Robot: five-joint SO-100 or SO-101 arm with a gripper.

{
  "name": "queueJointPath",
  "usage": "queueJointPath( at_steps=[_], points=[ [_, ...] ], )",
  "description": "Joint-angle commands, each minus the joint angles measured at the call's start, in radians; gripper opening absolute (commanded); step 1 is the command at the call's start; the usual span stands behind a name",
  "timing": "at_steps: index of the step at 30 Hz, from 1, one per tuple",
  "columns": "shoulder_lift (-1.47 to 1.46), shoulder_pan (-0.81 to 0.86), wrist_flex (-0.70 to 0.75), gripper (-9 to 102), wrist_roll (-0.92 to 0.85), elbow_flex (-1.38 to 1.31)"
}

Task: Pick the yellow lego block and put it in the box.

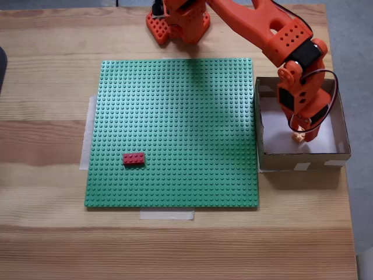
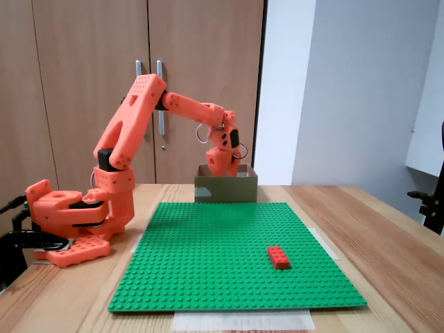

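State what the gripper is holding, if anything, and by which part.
The gripper, lowered inside the box, has a small yellow-orange piece at its fingers' tips, seemingly the yellow lego block; the exact hold cannot be told.

A pale wooden counter [image 2: 388, 236] stands before wood-veneer cupboard doors [image 2: 83, 69] with metal handles [image 2: 160, 97]. Beside them rises a plain white wall [image 2: 347, 90], unevenly lit. A dark chair edge [image 2: 433, 201] shows at right.

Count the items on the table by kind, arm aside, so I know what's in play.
Red lego brick: 1
Yellow lego block, a small bit seen at the gripper tips inside the box: 1
Green baseplate: 1
Cardboard box: 1
Total: 4
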Motion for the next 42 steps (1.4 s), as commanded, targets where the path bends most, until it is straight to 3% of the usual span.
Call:
queueJointPath(
  at_steps=[1,14,26,33,42],
  points=[
    [0.038,-0.003,0.012,13,0.000,-0.048],
    [0.318,-0.014,-0.029,12,0.018,0.103],
    [0.945,0.037,-0.213,9,-0.106,0.615],
    [1.276,0.202,-0.322,-1,-0.144,0.830],
    [1.428,0.482,-0.371,-1,-0.071,0.905]
  ],
)
